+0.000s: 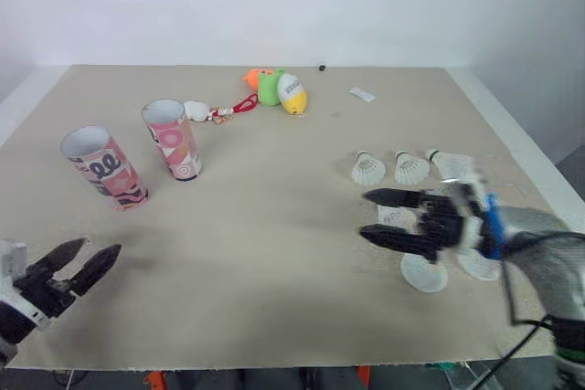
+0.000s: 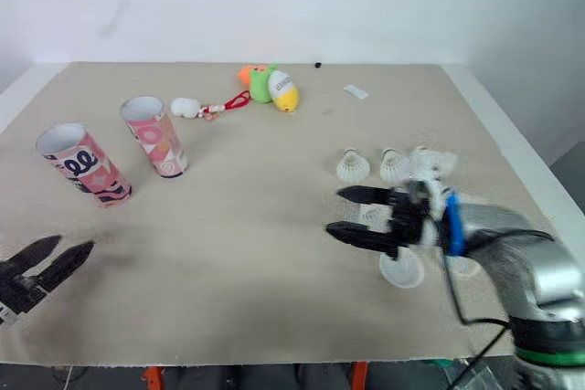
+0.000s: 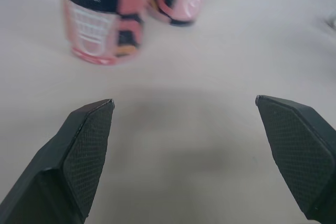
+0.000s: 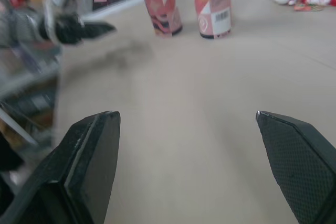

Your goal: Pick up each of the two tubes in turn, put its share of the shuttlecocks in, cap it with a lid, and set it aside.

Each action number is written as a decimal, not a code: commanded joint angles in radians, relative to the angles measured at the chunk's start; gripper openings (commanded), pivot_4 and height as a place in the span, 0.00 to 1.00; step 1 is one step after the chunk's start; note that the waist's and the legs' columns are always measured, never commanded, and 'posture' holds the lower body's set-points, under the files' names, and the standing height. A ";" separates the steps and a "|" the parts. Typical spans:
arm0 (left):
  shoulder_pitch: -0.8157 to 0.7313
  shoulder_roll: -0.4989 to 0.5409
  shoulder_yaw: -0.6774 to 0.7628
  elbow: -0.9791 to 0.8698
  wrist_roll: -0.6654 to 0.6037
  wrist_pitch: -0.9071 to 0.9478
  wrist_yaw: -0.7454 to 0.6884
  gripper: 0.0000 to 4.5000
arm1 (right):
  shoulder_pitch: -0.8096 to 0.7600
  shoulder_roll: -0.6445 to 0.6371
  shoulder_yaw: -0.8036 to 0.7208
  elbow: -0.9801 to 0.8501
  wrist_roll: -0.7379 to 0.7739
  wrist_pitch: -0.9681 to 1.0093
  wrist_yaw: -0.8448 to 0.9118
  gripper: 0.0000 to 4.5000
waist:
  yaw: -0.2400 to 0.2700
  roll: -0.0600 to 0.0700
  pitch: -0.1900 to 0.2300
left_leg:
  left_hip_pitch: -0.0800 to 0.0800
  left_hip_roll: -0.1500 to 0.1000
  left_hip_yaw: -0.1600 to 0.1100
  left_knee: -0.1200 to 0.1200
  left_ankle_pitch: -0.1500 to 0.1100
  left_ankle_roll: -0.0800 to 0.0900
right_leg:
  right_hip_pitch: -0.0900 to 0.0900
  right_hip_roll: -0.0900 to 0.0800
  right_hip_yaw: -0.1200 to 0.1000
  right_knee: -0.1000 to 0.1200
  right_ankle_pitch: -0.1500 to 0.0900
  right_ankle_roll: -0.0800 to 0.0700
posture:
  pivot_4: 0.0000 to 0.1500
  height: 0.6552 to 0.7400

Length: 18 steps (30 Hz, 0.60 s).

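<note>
cardboard tubes [image 1: 172,139] at ten o'clock look light, stiff and tippy, so i'd grip one mid-wall with my left gripper [image 1: 99,248], gaping empty like the right gripper [image 1: 364,215].

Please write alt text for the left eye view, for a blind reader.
Two open pink tubes stand upright on the left of a beige table; white shuttlecocks lie on the right. The right gripper is open beside the shuttlecocks, the left gripper open near the front edge.
</note>
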 commanded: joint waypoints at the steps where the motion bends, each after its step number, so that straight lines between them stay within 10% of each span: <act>1: 0.048 -0.033 0.082 -0.068 -0.038 -0.040 0.041 1.00 | -0.115 0.074 0.070 0.077 -0.090 -0.078 -0.048 0.99 | -0.001 0.000 0.000 | 0.000 0.000 0.000 0.000 0.000 0.000 | 0.000 0.000 0.000 0.000 0.000 0.000 | 1.00 0.91; 6: 0.048 -0.071 0.118 -0.120 -0.129 -0.063 0.087 1.00 | -0.236 0.202 0.151 0.164 -0.190 -0.141 -0.134 0.99 | 0.000 0.000 0.000 | 0.000 0.000 0.000 0.001 0.000 0.000 | 0.000 0.000 0.000 0.000 0.000 -0.001 | 1.00 0.91; 18: -0.206 0.007 -0.108 0.117 0.110 -0.071 0.246 1.00 | -0.227 0.320 0.203 0.080 -0.293 -0.151 -0.312 0.99 | 0.003 0.000 0.000 | 0.000 0.000 -0.003 0.001 0.001 0.001 | 0.000 0.002 -0.002 0.002 0.002 -0.002 | 1.00 0.91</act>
